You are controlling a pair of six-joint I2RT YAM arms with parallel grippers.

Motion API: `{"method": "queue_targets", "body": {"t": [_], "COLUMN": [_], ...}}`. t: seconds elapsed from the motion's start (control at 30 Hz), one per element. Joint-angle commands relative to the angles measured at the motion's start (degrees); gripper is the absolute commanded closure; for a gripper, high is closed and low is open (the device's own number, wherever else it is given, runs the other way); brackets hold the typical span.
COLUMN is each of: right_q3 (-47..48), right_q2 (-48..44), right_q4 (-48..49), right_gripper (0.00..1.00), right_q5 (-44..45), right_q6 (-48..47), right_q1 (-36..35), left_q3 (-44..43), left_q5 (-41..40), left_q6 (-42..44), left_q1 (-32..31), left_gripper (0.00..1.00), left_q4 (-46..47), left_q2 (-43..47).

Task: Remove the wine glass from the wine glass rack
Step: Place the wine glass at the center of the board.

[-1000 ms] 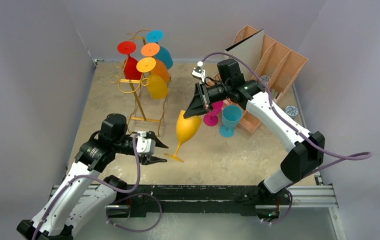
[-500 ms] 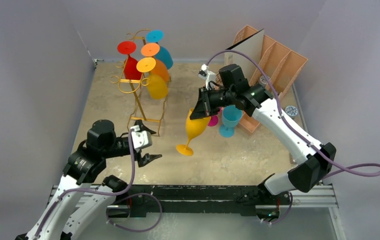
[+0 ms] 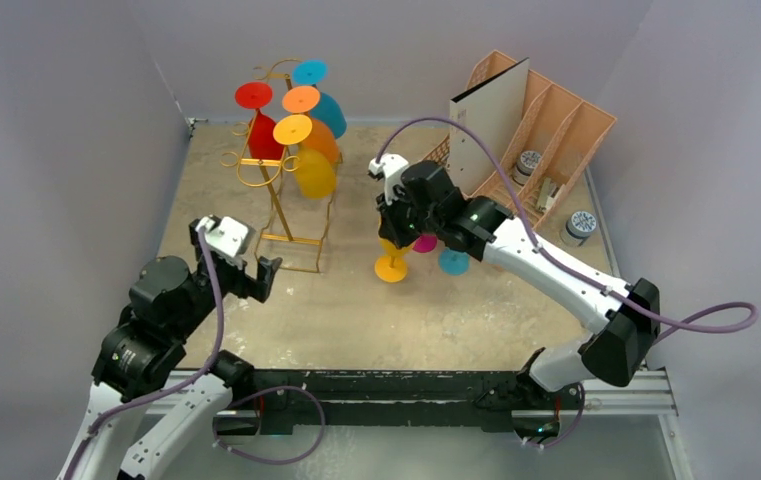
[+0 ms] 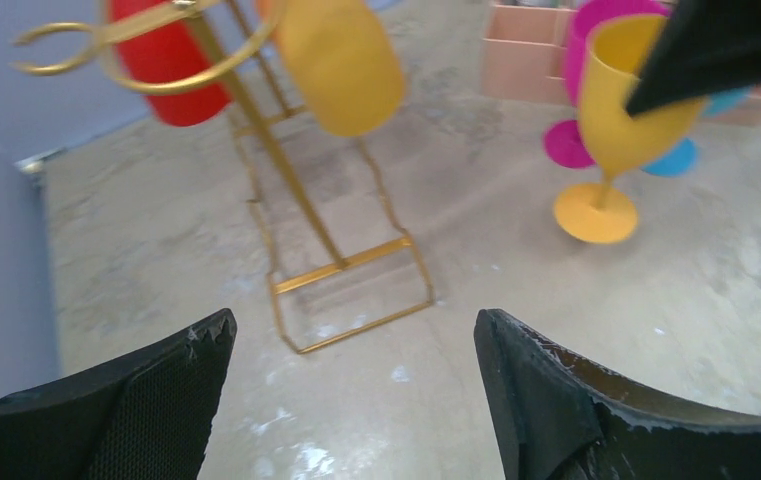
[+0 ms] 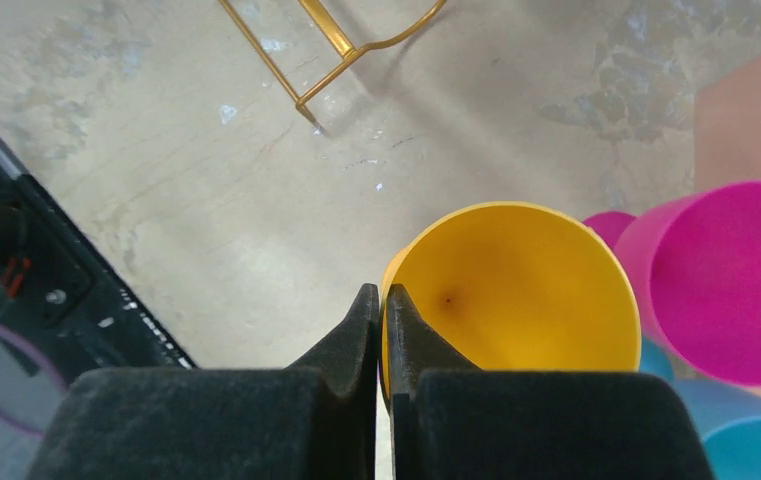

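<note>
**STATUS: YELLOW GLASS OFF THE RACK, GRIPPED AT THE RIM**

**Materials and shapes.** The wine glass rack (image 3: 278, 190) is thin gold metal wire: an A-shaped upright with curled hook arms on a rectangular wire base. It stands at 10 o'clock on the table (image 3: 436, 320), whose surface is mottled beige with a stone-like finish. The glasses are opaque and smooth-walled, each with a flat round foot. The organiser (image 3: 556, 115) at 1 o'clock is peach, slotted and stepped, with a plain pale panel (image 3: 486, 125) leaning in it.

**Counts.**
- Four glasses hang from the rack, feet uppermost: red, teal, orange and amber-yellow.
- Three glasses are off the rack, clustered just right of table centre: the yellow wine glass (image 5: 516, 285), a magenta glass (image 5: 726, 280) and a blue glass (image 3: 453, 261).
- Two small round containers sit at the organiser, one inside it (image 3: 528, 160) and one (image 3: 581, 222) at its 4 o'clock corner.

**Writing.** No lettering can be read.

**Grippers.** The right gripper (image 5: 381, 295) pinches the near rim wall of the yellow wine glass between nearly closed fingers. The glass is upright; whether its foot touches the table cannot be told. The left gripper (image 4: 353, 325) has its fingers spread wide and holds nothing, just left of the rack base.
</note>
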State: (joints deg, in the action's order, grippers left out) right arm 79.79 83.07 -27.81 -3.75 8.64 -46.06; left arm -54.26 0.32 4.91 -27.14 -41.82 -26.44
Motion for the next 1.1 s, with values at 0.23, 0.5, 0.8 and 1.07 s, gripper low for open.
{"method": "queue_targets", "body": {"t": [0.23, 0.5, 0.8, 1.07], "right_q3": [-4.44, -0.53, 4.49, 8.42], "right_q2": [4.27, 11.17, 16.55, 19.08], "right_q4": [21.19, 20.74, 19.24, 18.11], "right_gripper": [1.0, 1.0, 1.0, 1.0], "right_q5": [7.2, 5.2, 8.76, 7.81], "right_q6": [-12.96, -16.59, -20.33, -20.1], "right_q1": [-4.78, -4.81, -4.66, -1.77], "left_q3": [-7.17, -9.11, -13.27, -17.63], "left_q5": [-18.01, -25.11, -24.76, -3.66], "left_q6": [-1.63, -7.55, -10.49, -10.15], "left_q1": [-0.18, -0.19, 1.85, 20.2], "left_gripper": [0.04, 0.0, 0.0, 0.0], "left_q4": [-7.23, -6.89, -6.5, -5.53], "left_q2": [-6.31, -12.37, -16.41, -23.31]}}
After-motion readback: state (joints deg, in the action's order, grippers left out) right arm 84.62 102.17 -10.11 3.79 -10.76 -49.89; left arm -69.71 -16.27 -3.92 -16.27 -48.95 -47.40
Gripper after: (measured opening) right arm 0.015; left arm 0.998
